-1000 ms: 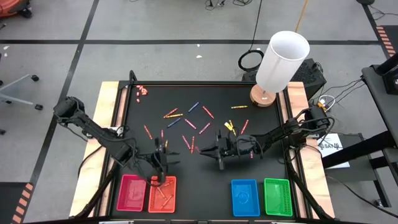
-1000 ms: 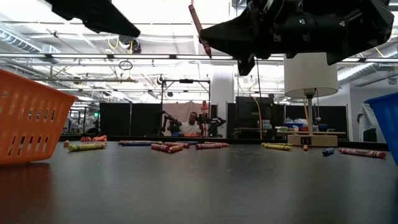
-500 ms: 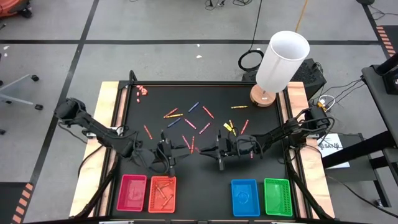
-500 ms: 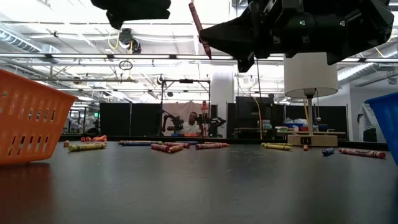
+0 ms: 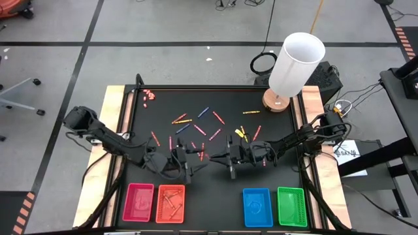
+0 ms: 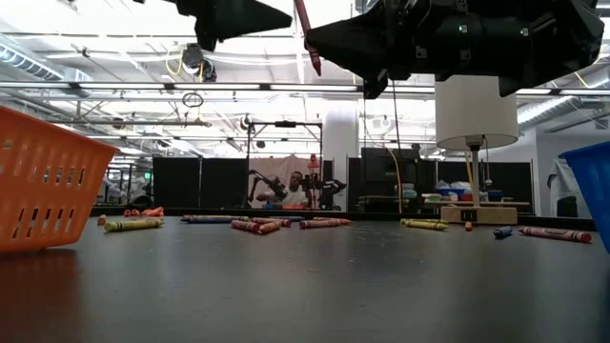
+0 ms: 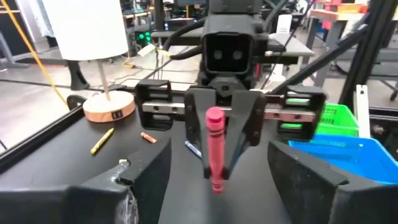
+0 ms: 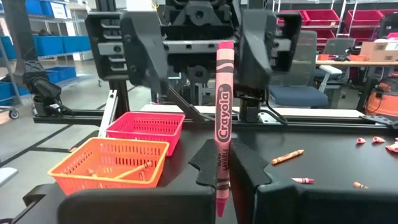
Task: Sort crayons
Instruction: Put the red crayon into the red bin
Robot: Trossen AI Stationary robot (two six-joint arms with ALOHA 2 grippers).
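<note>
Crayons [image 5: 196, 127] lay scattered over the far and middle part of the black desk [image 5: 274, 124], mostly red, orange, blue and yellow, well apart from the four trays lined along the near edge. Orange tray [image 5: 170, 203] already held a few sticks; pink tray [image 5: 138, 202], blue tray [image 5: 257, 207] and green tray [image 5: 292, 206] looked bare from above.

One pink crayon [image 8: 222, 127] stood upright, pinched at its lower end by the right tool [image 5: 230, 158], which was closed on it and raised above mid-desk. Held on end like that, most of its length was left free for another grip.

Left tool [image 5: 187, 164] faced it from just beside, fingers [image 8: 144, 50] spread wide on either side of the crayon's upper end, not touching it. In the left wrist view the same crayon [image 7: 214, 148] stood centred between the dark fingers, with the right tool right behind it.

Judgement: a hand-over was being set up. The pink tray sat on the left arm's side of the desk, so passing the stick across would have spared the right arm a long reach.

Lamp [image 5: 294, 65] stood at the far right corner, clear of both arms. A cluster of small pink-red bits [image 5: 149, 95] sat at the far left corner.
</note>
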